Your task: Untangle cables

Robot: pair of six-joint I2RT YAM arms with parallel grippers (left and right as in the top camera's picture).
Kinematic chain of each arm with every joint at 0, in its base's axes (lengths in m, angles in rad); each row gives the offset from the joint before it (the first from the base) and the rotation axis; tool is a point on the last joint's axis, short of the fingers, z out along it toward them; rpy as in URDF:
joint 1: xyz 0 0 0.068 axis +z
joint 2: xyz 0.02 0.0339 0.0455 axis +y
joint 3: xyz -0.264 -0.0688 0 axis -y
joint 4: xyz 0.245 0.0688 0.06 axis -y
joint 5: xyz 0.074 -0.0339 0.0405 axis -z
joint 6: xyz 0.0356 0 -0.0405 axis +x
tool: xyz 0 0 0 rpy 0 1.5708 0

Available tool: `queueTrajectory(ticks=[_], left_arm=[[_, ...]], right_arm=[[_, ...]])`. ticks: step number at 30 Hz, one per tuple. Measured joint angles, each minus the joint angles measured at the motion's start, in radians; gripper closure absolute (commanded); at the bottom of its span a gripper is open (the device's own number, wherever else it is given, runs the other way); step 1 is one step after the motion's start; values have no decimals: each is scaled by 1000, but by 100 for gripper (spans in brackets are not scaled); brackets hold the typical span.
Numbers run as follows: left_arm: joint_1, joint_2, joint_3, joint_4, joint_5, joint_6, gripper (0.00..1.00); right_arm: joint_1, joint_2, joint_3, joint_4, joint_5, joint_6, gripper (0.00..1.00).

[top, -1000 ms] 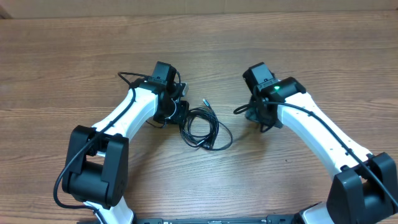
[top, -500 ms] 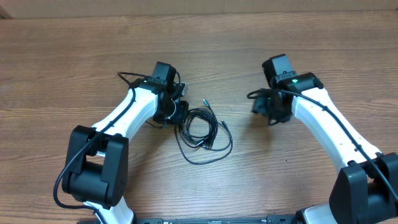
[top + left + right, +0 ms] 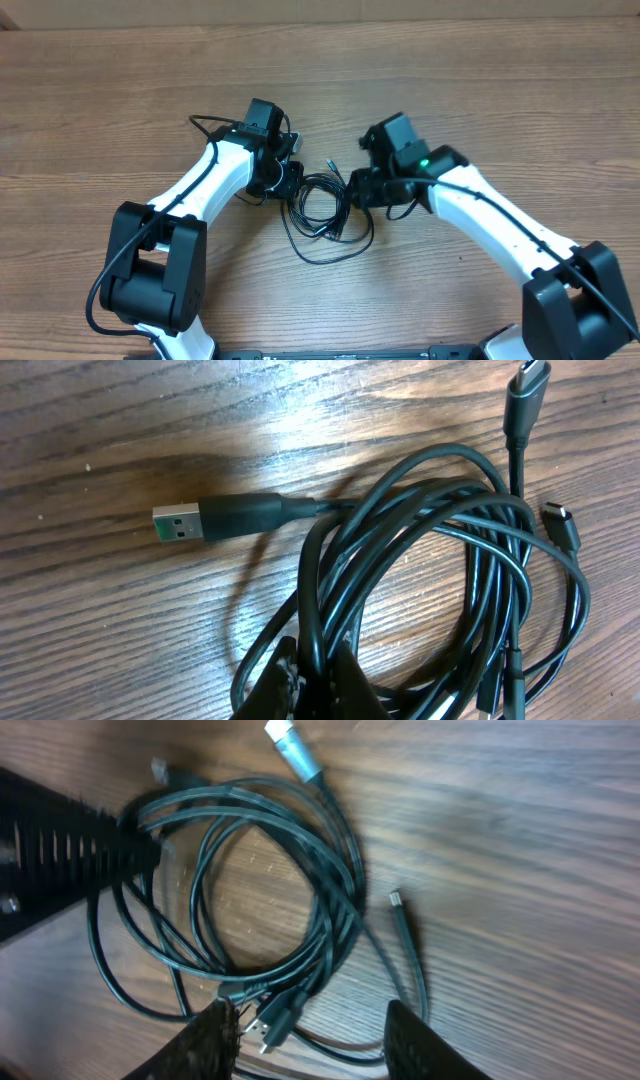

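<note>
While the thin black cables (image 3: 322, 205) lie coiled in loose, overlapping loops on the brown wooden table (image 3: 500, 90), the left gripper (image 3: 287, 182) is clamped tight on the coil's left edge. The right gripper (image 3: 312, 1032) hovers over the coil's right side, its fingers (image 3: 215, 1035) apart and holding nothing. Several silver-tipped USB plugs lie flat beside the loops.
</note>
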Motion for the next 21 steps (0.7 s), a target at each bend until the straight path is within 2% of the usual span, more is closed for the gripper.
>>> queueTrajectory(ticks=[10, 21], left_arm=[[0, 0, 0, 0, -3, 0, 96], [0, 0, 0, 3, -3, 0, 96]], right_arm=[[84, 46, -118, 243, -6, 10, 69], [106, 124, -123, 310, 120, 111, 65]])
